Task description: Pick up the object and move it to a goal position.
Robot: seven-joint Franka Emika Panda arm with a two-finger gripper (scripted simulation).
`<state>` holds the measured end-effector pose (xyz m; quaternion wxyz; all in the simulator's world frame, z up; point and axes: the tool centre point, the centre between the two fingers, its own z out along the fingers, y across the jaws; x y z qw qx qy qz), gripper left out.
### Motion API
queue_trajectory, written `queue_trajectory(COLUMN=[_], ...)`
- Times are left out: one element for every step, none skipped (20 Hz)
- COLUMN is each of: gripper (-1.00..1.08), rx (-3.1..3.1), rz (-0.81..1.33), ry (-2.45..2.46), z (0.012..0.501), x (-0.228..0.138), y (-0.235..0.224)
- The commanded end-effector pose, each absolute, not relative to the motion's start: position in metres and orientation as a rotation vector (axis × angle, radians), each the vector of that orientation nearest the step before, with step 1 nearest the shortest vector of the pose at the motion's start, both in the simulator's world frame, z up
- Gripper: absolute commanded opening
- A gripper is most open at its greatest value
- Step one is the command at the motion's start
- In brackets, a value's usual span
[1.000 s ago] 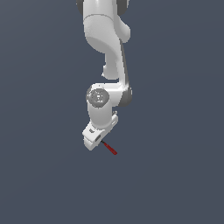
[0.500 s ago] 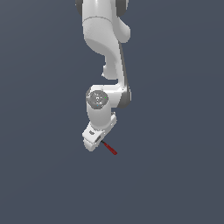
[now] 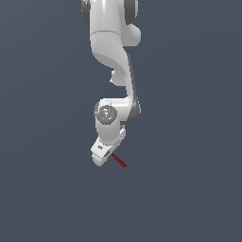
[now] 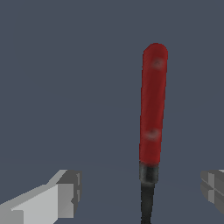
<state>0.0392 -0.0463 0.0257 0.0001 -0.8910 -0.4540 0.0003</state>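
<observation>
**Red handle sits between parted fingers, nothing gripped yet**

Red and slim, the tool [image 4: 152,113] lies on the grey ground with its handle reaching out past the gripper [image 4: 142,192] and its thin black shaft running back in between the two fingers [image 4: 61,194]. Those fingers stand wide, one on each side of the shaft and clear of it, so nothing is held.

Across the last second the arm has moved a little in the exterior view: its links and hand have sunk lower, the gripper [image 3: 103,156] stays low over the tool [image 3: 119,161], and the red handle pokes out toward the exterior view's right exactly as before. That motion suggests the descent is still the step in hand and the closing of the fingers comes after. Whether the black head lies under the palm cannot be told, since the wrist view cuts it off. No goal marker shows near the tool.
</observation>
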Motion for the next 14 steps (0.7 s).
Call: queue_trajectory(gripper=[1.00,1.00,1.00,1.00,1.00,1.00,-1.00,-1.00,-1.00,-1.00,-1.00,-1.00,-1.00,-1.00], rx=[-2.799,-2.799,-2.799,-2.799,-2.799,-2.799,-2.799,-2.799,-2.799,-2.799,-2.799,-2.799,-2.799,-2.799], rz=[0.000,0.000,0.000,0.000,0.000,0.000,0.000,0.000,0.000,0.000,0.000,0.000,0.000,0.000], ry=[-1.428,-1.428,-1.428,-1.428,-1.428,-1.428,-1.428,-1.428,-1.428,-1.428,-1.428,-1.428,-1.428,-1.428], z=[0.0157,0.0133,0.0116,0.0107,0.0104,0.0104,0.0104,0.0104,0.0104,0.0104,0.0104,0.0104,0.0104,0.0104], x=[0.0392,0.0393,0.0395,0.0399,0.0402,0.0404,0.0404,0.0404,0.0404,0.0404,0.0404,0.0404,0.0404,0.0404], y=[-0.0464,-0.0465,-0.0466,-0.0466,-0.0466,-0.0466,-0.0466,-0.0466,-0.0466,-0.0466,-0.0466,-0.0466,-0.0466,-0.0466])
